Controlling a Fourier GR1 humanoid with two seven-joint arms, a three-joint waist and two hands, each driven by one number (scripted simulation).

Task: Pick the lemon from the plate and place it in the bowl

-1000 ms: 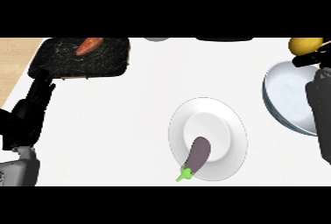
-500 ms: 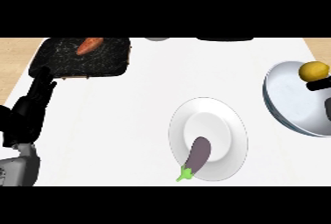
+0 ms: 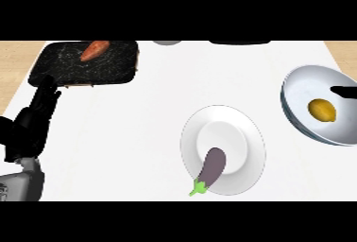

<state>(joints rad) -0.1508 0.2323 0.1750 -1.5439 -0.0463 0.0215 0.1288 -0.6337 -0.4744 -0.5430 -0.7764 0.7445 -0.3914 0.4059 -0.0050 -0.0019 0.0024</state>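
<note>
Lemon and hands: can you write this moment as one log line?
lemon: in bowl | plate: eggplant only | right hand: over bowl, fingers unclear | left hand: open, resting

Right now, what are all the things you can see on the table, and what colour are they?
lemon: one, yellow, lying inside the bowl
bowl: one, white-grey, at the right edge
plate: one, white, in the middle of the white counter
eggplant: one, purple with a green stem, on the plate's near side
board: one, black speckled, far left corner
carrot: one, orange, on the board
left hand: one, black, open, resting at the left edge with fingers up
right hand: one, black, only a bit shows over the bowl at the right edge
</note>
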